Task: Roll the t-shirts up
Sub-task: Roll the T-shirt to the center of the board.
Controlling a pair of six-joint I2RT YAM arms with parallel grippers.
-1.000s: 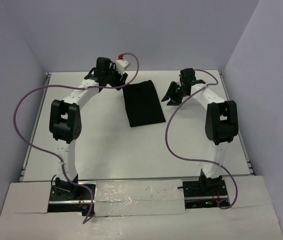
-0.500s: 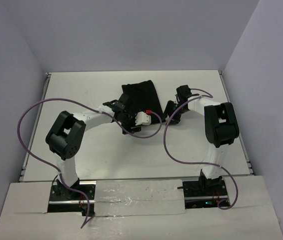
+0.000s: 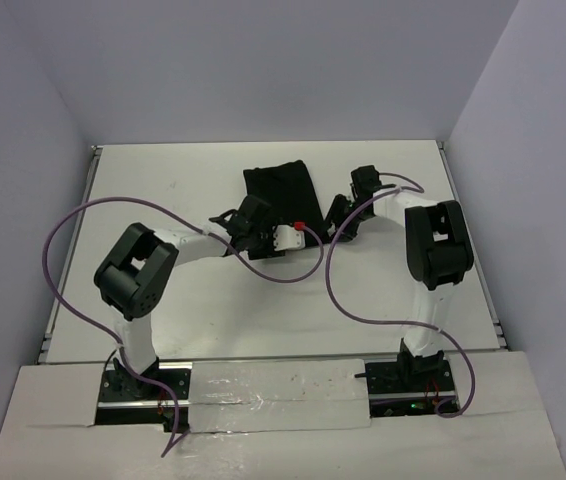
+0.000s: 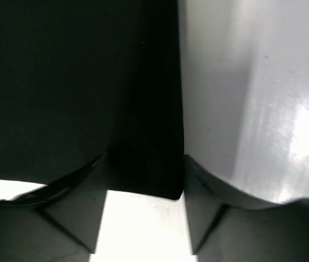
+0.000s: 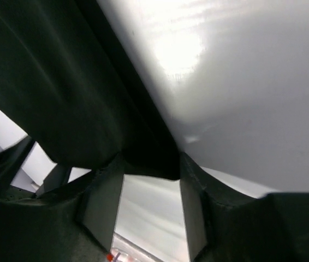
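A black t-shirt [image 3: 281, 185], folded into a narrow strip, lies on the white table at the back middle. My left gripper [image 3: 261, 226] sits low at the strip's near end. In the left wrist view its jaws are apart, and the fabric [image 4: 78, 82] has its near right corner lying between the fingers of the left gripper [image 4: 144, 164]. My right gripper [image 3: 340, 222] is at the strip's right side. In the right wrist view its jaws are apart too, and a corner of the fabric [image 5: 51, 82] reaches between the fingers of the right gripper [image 5: 150, 161].
The white table [image 3: 163, 200] is walled in by pale panels at the back and both sides. Purple cables [image 3: 318, 275] loop from both arms over the table's middle. The left wrist's white camera block [image 3: 288, 238] lies close to the right gripper.
My left arm has swung from the back left of the shirt down to its near end. My right gripper has moved nearer, up to the shirt's right edge.
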